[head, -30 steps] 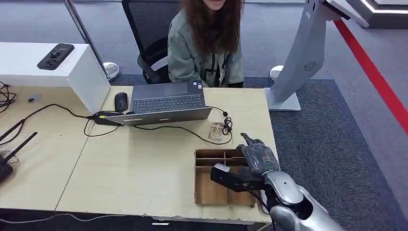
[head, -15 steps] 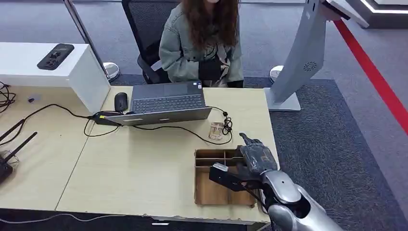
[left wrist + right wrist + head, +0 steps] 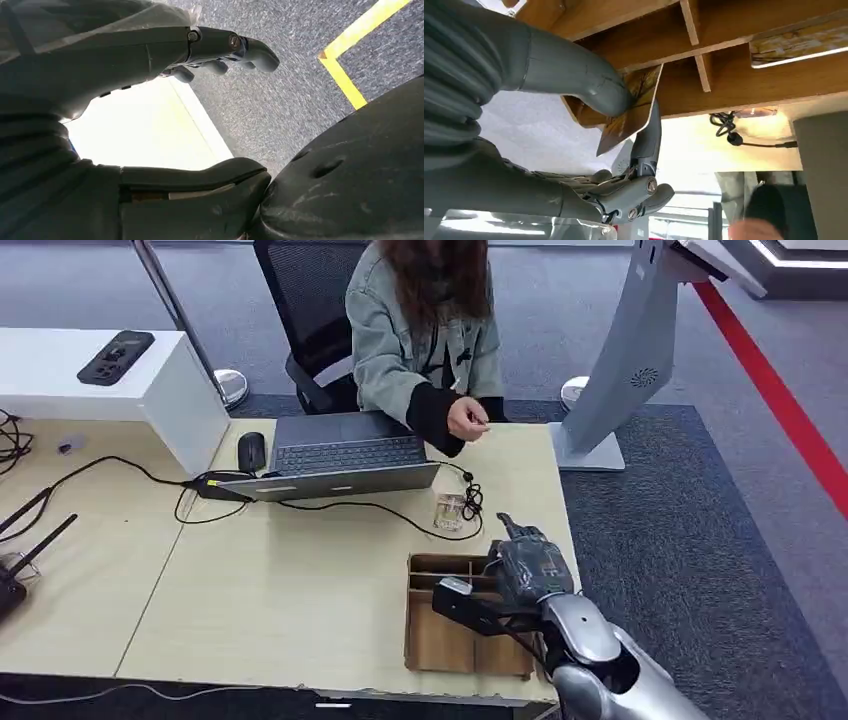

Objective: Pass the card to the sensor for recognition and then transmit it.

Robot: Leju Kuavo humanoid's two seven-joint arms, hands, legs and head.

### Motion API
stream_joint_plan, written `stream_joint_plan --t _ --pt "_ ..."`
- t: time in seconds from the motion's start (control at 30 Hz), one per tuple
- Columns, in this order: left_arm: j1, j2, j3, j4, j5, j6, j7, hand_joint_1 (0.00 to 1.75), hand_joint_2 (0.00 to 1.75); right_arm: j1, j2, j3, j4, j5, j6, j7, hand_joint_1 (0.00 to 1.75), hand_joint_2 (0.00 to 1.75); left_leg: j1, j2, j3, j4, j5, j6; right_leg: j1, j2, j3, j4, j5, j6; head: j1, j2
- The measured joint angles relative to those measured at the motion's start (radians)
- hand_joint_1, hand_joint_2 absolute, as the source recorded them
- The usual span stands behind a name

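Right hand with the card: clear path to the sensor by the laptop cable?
Probably yes, if lifted above the tray. The right hand pinches the card over the wooden tray; the small sensor lies just beyond on bare table, only the tray's far wall and dividers between.

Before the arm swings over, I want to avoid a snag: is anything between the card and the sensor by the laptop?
The right hand pinches the card over the wooden tray. Toward the small sensor lie the tray's far wall and dividers; a black cable coils beside the sensor. Lifted above the tray, nothing else visible blocks it.
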Motion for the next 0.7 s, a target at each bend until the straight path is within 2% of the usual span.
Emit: stream_joint_plan --t 0.47,0.7 --pt "0.000 0.000 0.000 0.000 0.008 0.000 0.002 0.00 0.00 0.000 0.013 -0.004 0.004 0.015 -0.049 -0.003 1.75 1.75 0.000 0.000 0.000 0.000 0.000 0.000 0.000 0.000 0.000 0.000 0.000 0.000 0.000 0.000" --pt "0.002 0.000 -0.001 0.000 0.016 0.000 0.001 0.00 0.00 -0.017 0.014 -0.054 -0.069 -0.024 -0.098 0.007 1.75 1.75 0.000 0.000 0.000 0.000 0.000 0.000 0.000 0.000 0.000 0.000 0.000 0.000 0.000 0.000"
